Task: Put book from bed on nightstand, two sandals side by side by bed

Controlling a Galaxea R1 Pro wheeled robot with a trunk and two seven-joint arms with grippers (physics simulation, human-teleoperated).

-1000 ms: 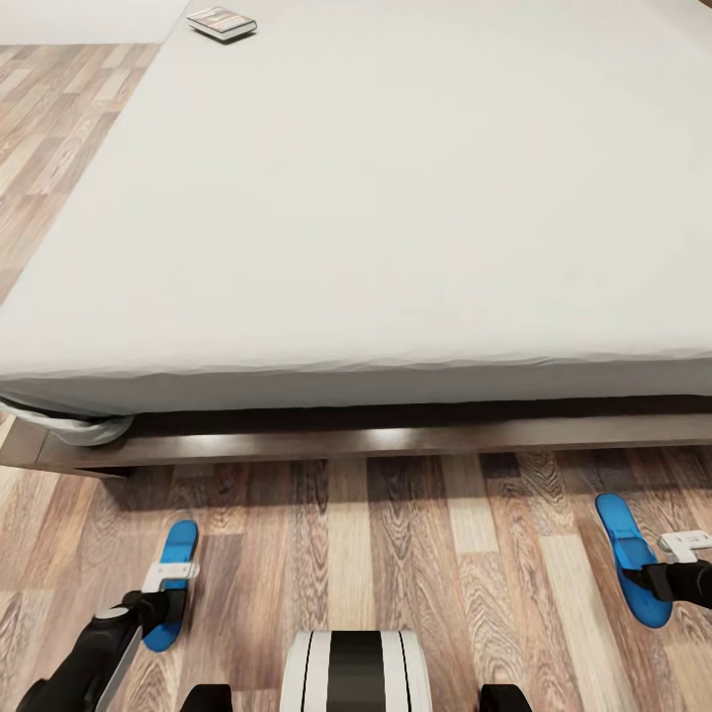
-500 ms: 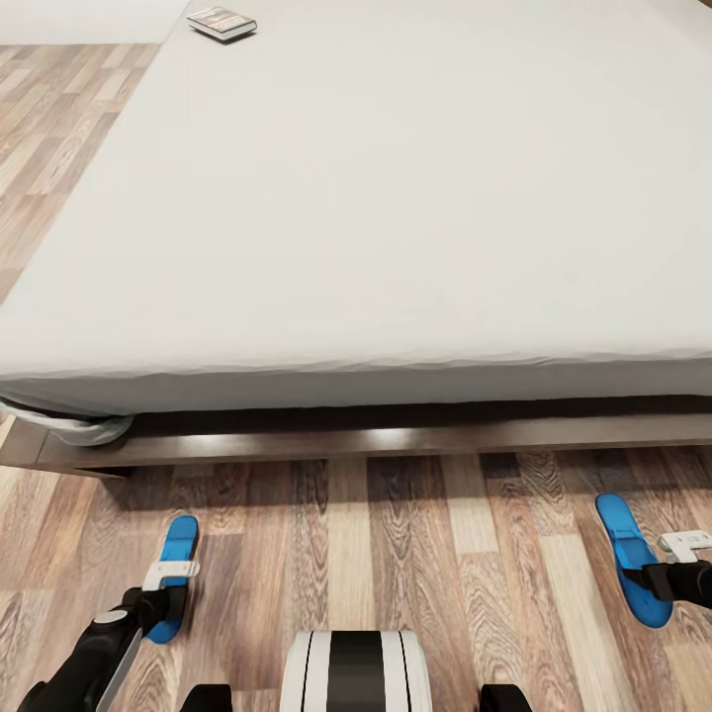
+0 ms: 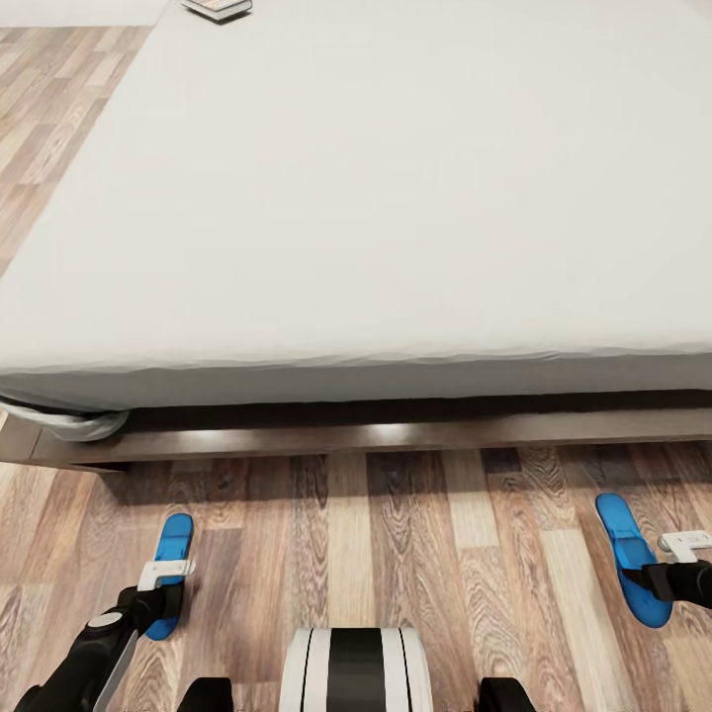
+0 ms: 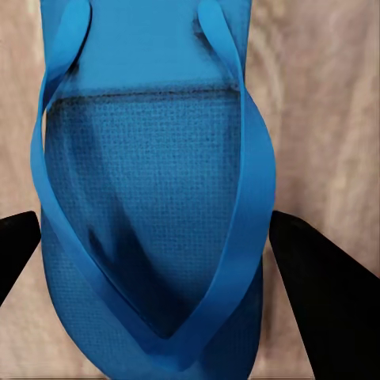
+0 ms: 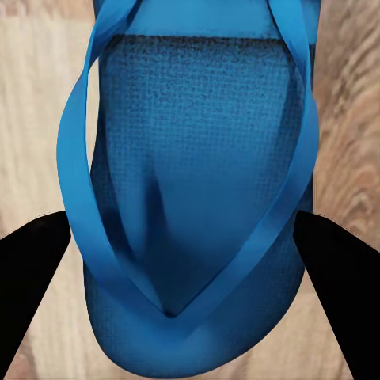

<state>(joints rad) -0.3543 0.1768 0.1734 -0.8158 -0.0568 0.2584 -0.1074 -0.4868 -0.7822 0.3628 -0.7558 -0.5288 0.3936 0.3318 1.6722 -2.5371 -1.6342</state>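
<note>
1. Compared with a second earlier, the head view has shifted slightly: the book (image 3: pixel 217 8) now sits at the frame's top edge, at the far left corner of the bed (image 3: pixel 396 198).
2. Left gripper (image 3: pixel 163 589) holds the left sandal (image 3: pixel 170 574); in the wrist view its dark fingers (image 4: pixel 317 269) flank the sandal (image 4: pixel 150 222), jaws wide.
3. Right gripper (image 3: pixel 682 564) holds the right sandal (image 3: pixel 631 559); its jaws likewise stand wide, either side of the sandal (image 5: pixel 190 214).
4. Both sandals are held above the wood-plank floor (image 3: pixel 396 554) near the bed's base, well apart.
</note>
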